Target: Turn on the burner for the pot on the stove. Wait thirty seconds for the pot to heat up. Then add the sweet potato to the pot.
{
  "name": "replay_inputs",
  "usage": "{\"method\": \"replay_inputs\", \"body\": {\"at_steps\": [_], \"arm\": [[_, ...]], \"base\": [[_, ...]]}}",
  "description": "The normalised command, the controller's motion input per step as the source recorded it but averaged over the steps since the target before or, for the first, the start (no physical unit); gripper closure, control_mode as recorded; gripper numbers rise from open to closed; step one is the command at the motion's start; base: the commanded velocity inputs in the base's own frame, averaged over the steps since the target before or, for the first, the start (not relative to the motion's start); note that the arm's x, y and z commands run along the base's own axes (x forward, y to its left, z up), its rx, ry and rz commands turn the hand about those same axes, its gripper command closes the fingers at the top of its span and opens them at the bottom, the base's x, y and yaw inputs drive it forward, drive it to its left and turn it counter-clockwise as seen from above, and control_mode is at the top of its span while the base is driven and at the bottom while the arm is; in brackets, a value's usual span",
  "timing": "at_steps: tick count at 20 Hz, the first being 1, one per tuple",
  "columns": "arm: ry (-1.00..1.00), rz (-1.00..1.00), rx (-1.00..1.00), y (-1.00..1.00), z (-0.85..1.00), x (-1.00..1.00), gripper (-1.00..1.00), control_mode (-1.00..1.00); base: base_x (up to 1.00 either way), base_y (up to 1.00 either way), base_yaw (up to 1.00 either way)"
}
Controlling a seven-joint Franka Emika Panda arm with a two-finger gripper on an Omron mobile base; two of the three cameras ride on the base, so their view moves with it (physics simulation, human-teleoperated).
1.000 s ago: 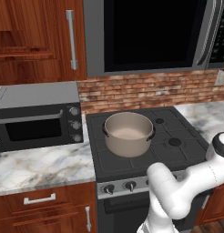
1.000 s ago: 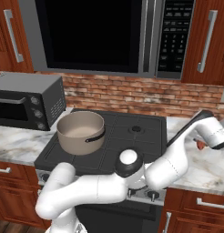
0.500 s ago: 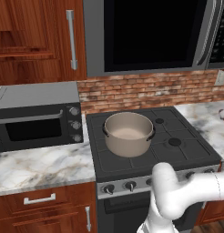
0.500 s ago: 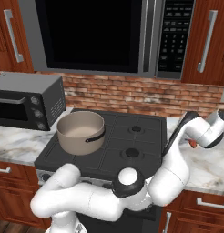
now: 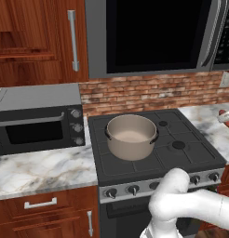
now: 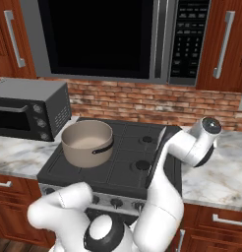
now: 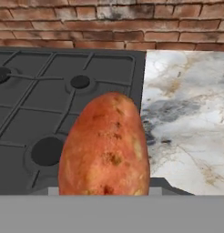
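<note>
The grey-beige pot point(image 5: 131, 137) point(image 6: 87, 141) stands on the left front part of the black stove point(image 5: 193, 154) point(image 6: 127, 165), hiding most of its burner's grate point(image 5: 106, 160). In the hand view the reddish-orange sweet potato point(image 7: 104, 145) stands upright right in front of the camera, covering the fingertips. It hangs over the stove's right edge, where the black top meets the marble counter point(image 7: 186, 113). My gripper point(image 5: 227, 118) appears at the right edge of the left base view, shut on the sweet potato point(image 5: 222, 112). The pot is well to its left.
A grey toaster oven point(image 5: 37, 118) point(image 6: 29, 110) sits on the counter left of the stove. A microwave point(image 5: 153, 37) hangs above, with a brick wall behind. Black knobs point(image 5: 133, 189) line the steel front strip. My white arm point(image 6: 165, 187) crosses the stove's right front.
The hand has risen with the sweet potato and drifted slightly left toward the stove's right edge. The elbow has dropped lower in front of the stove. The pot has not moved.
</note>
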Motion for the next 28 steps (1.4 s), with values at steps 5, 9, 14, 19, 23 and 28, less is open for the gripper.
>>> {"method": "replay_inputs", "body": {"at_steps": [5,9,14,19,23,28], "arm": [[0.05,0.00,-0.02,0.57,1.00,-0.51,1.00,-1.00],[0.07,0.00,0.00,0.44,0.98,-0.52,1.00,-1.00],[0.00,0.00,0.00,0.21,0.78,-0.59,1.00,-1.00],[-0.17,0.00,0.00,0.37,0.12,-0.82,1.00,-1.00],[-0.32,0.00,0.00,0.55,0.00,-0.99,1.00,-1.00],[-0.24,0.00,-0.03,0.63,0.21,-0.61,1.00,-1.00]], "base": [[0.00,0.00,0.00],[0.00,0.00,0.00],[0.00,0.00,0.00],[0.00,0.00,0.00],[0.00,0.00,0.00],[0.00,0.00,0.00]]}}
